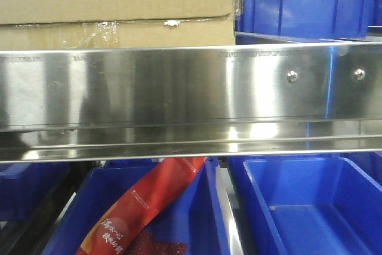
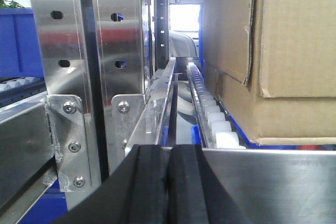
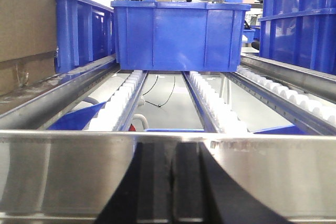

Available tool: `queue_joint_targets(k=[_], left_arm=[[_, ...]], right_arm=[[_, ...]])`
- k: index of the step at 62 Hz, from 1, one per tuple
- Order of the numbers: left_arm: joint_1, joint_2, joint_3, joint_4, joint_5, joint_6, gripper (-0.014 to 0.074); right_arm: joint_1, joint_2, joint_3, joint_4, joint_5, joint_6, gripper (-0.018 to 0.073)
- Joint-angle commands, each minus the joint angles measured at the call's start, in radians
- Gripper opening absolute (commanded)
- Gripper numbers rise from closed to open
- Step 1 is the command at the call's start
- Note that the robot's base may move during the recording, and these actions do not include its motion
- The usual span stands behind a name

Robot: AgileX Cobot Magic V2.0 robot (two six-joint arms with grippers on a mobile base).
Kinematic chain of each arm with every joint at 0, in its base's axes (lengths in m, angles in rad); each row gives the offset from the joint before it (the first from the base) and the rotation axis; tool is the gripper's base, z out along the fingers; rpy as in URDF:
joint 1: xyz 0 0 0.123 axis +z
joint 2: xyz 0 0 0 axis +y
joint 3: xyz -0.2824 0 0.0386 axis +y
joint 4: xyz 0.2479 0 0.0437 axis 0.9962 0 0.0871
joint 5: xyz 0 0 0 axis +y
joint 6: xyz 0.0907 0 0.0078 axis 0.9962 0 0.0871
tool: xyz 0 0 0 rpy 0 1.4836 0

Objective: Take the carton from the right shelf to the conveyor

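The brown carton (image 1: 116, 4) stands on the right shelf, behind its shiny steel front rail (image 1: 179, 88), at the upper left of the front view. In the left wrist view the carton (image 2: 283, 51) fills the right side, resting above a line of white rollers (image 2: 218, 124). My left gripper (image 2: 169, 153) is low in front of the rail, left of the carton, its black pads pressed together with nothing between them. In the right wrist view the carton (image 3: 23, 24) shows at the left edge. My right gripper (image 3: 171, 148) is shut and empty before the rail (image 3: 63, 166). The conveyor is out of view.
A blue bin (image 3: 178, 35) sits on the roller lanes straight ahead of the right gripper, with more blue bins (image 3: 299, 19) stacked to the right. Steel uprights (image 2: 89, 51) stand left of the left gripper. Below the shelf, blue bins (image 1: 310, 207) hold a red packet (image 1: 143, 207).
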Motion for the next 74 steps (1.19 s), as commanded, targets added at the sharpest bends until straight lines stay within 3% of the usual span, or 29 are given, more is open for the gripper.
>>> queue_joint_targets(k=[1, 20, 34, 53, 74], left_arm=[[0.002, -0.003, -0.003, -0.005, -0.019, 0.003, 0.0001], [0.002, -0.003, -0.003, -0.005, -0.019, 0.003, 0.0001], [0.002, -0.003, -0.003, -0.005, -0.097, 0.003, 0.0001], [0.002, -0.003, -0.003, -0.021, -0.097, 0.003, 0.0001], [0.002, -0.003, -0.008, -0.071, -0.174, 0.003, 0.0001]], right_arm=[[0.001, -0.003, 0.0, 0.001, -0.021, -0.006, -0.0069], [0.001, -0.003, 0.0, 0.001, -0.021, -0.006, -0.0069], [0.001, -0.003, 0.0, 0.001, -0.038, -0.006, -0.0069], [0.001, -0.003, 0.0, 0.001, -0.247, -0.006, -0.0069], [0.001, -0.003, 0.0, 0.018, -0.296, -0.006, -0.0069]])
